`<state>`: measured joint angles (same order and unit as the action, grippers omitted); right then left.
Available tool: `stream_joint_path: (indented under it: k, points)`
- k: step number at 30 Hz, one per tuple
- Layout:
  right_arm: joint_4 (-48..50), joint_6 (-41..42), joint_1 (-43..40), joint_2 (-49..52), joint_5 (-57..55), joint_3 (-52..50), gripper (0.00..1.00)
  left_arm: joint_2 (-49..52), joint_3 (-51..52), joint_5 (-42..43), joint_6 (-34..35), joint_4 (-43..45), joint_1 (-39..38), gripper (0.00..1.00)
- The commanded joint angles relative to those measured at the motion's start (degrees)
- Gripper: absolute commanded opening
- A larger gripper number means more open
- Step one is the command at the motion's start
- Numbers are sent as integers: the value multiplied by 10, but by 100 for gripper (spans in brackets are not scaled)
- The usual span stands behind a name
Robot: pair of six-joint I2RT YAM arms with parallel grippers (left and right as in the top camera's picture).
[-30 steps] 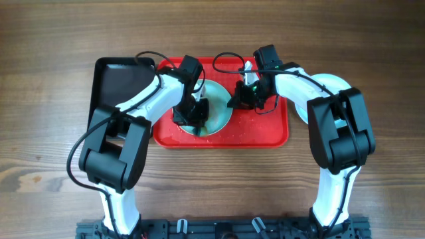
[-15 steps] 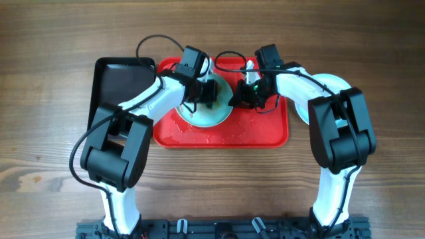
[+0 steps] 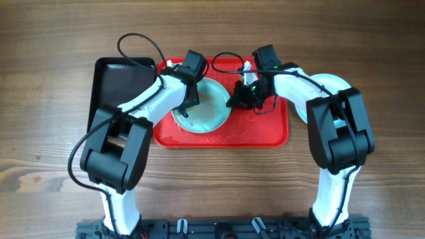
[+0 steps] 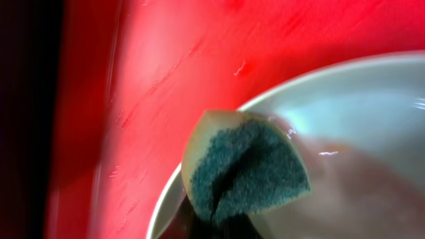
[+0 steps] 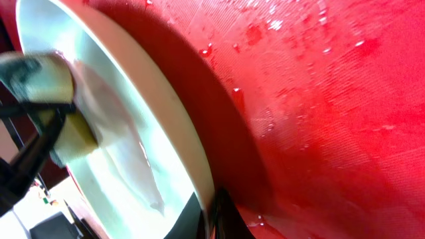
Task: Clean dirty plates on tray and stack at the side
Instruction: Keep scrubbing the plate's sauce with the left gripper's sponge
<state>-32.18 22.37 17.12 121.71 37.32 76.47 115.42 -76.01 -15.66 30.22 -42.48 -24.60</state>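
A pale blue plate (image 3: pixel 207 106) stands tilted on the red tray (image 3: pixel 259 129). My right gripper (image 3: pixel 235 99) is shut on the plate's right rim; in the right wrist view the rim (image 5: pixel 166 113) runs down into the pinched jaws of the right gripper (image 5: pixel 211 216). My left gripper (image 3: pixel 188 108) is shut on a yellow sponge with a green scouring face (image 4: pixel 247 167), pressed against the plate's left part (image 4: pixel 358 106) just inside the rim. In the left wrist view the left gripper (image 4: pixel 222 224) shows only at the frame's bottom edge. Water drops lie on the tray (image 5: pixel 319 99).
A black tray (image 3: pixel 123 79) adjoins the red tray on the left. Right of the red tray, pale plates (image 3: pixel 332 83) lie on the wooden table, mostly hidden under the right arm. Cables loop above both wrists.
The left gripper has swept the sponge from the plate's lower middle up across its face and then to its left side. The right gripper has kept its hold on the rim.
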Motion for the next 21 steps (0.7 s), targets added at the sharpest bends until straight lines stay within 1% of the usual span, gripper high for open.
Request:
stream_joint_path:
  k: [1,3,4,6,8,12,14,17,20,21]
  points:
    - [-4,2,-8,17,-30,-11,4,19,22,89,-28,-63,10,4]
    - [-3,2,-8,17,-30,-11,4,19,22,172,-67,-73,10,4]
    - [-2,2,-8,17,-30,-11,4,19,22,233,-83,-76,10,4]
    - [-2,2,-8,17,-30,-11,4,19,22,317,-101,-75,10,4]
    - [-2,2,-8,17,-30,-11,4,19,22,393,-103,-66,10,4]
    - [-2,2,-8,17,-30,-11,4,19,22,478,-100,-31,9,4]
    - [-2,2,-8,17,-30,-11,4,19,22,496,-87,-7,8,4]
    - [-2,2,-8,17,-30,-11,4,19,22,490,-68,34,9,4]
    - [-2,2,-8,17,-30,-11,4,19,22,441,-38,80,10,4]
    - [-2,2,-8,17,-30,-11,4,19,22,405,-20,99,10,4]
